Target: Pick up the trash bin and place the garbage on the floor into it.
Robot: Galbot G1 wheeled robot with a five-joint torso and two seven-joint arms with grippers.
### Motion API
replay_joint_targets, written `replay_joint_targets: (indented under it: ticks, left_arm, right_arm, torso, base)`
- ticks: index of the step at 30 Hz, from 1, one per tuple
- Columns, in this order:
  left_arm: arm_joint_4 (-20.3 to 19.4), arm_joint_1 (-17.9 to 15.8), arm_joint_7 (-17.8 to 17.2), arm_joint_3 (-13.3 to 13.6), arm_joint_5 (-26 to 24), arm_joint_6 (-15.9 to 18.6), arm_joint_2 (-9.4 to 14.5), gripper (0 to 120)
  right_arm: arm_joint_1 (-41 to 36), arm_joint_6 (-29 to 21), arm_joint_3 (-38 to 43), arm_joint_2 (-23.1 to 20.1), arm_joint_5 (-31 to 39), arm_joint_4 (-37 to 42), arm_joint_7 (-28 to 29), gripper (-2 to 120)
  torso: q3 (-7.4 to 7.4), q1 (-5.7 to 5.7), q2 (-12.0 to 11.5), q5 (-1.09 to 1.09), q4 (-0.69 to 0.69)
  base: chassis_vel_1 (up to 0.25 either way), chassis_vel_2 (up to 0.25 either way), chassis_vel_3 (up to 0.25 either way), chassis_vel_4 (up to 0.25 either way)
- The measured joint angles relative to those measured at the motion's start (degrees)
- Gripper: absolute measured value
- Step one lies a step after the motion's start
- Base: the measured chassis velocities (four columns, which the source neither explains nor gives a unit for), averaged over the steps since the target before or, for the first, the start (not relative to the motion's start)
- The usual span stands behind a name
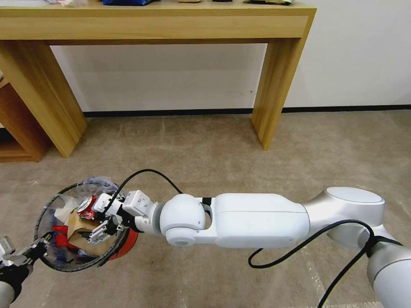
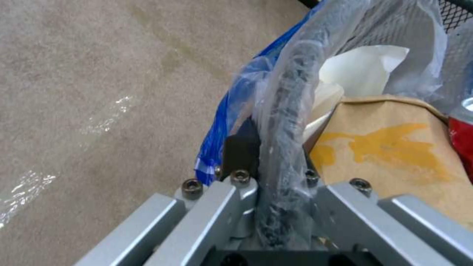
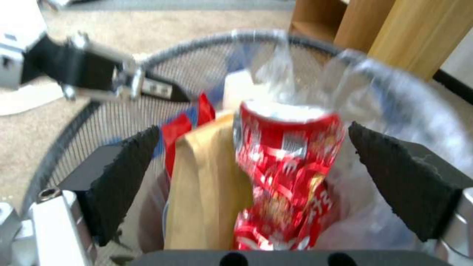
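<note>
Beige carpet floor (image 1: 239, 149) runs under a wooden console table (image 1: 274, 85) by the wall. At the robot's left, the trash bin (image 1: 43, 214) hangs lifted, the left gripper (image 2: 276, 192) clenched on its mesh rim and clear liner. It looks light but flexible, so the rim suits holding. The right gripper (image 3: 256, 162) hovers over the bin's mouth, jaws released wide around a crushed red can (image 3: 286, 166) beside a tan paper packet (image 3: 207, 192). Nothing blocks either arm.

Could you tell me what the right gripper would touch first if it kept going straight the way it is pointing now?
Most likely the crushed red can, lying between the open right gripper fingers, inside the trash bin.
</note>
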Motion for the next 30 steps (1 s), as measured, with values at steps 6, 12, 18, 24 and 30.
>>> replay_joint_targets:
  ticks: [6, 12, 18, 24, 30]
  left_arm:
    - [-0.3, 0.4, 0.0, -0.2, 0.0, 0.0, -0.1, 1]
    - [-0.7, 0.8, 0.0, -0.3, 0.0, 0.0, -0.2, 1]
    - [-0.9, 1.1, 0.0, -0.4, -0.1, 0.0, -0.2, 1]
    - [-1.1, 1.3, 0.1, -0.5, -0.1, 0.1, -0.2, 1]
    - [-1.4, 1.7, 0.1, -0.7, -0.2, 0.1, -0.3, 1]
  right_arm:
    - [-0.2, 0.2, 1.6, -0.1, 0.8, 1.2, 0.1, 98]
    - [-0.9, 1.9, 2.6, -0.1, 1.2, 1.8, 0.1, 98]
    - [-1.2, 3.7, 5.2, -0.1, 2.5, 3.3, -0.7, 99]
    - [-1.3, 7.0, 8.8, -0.9, 4.0, 4.7, -3.4, 99]
    - [-3.4, 10.8, 14.4, -2.8, 4.5, 6.3, -5.1, 99]
  torso:
    - [0.0, 0.0, 0.0, 0.0, 0.0]
    - [0.0, 0.0, 0.0, 0.0, 0.0]
    - [0.0, 0.0, 0.0, 0.0, 0.0]
    - [0.0, 0.0, 0.0, 0.0, 0.0]
    - [0.0, 0.0, 0.0, 0.0, 0.0]
  base:
    - [0.0, 0.0, 0.0, 0.0]
    - [0.0, 0.0, 0.0, 0.0]
    - [0.0, 0.0, 0.0, 0.0]
    - [0.0, 0.0, 0.0, 0.0]
    - [0.0, 0.0, 0.0, 0.0]
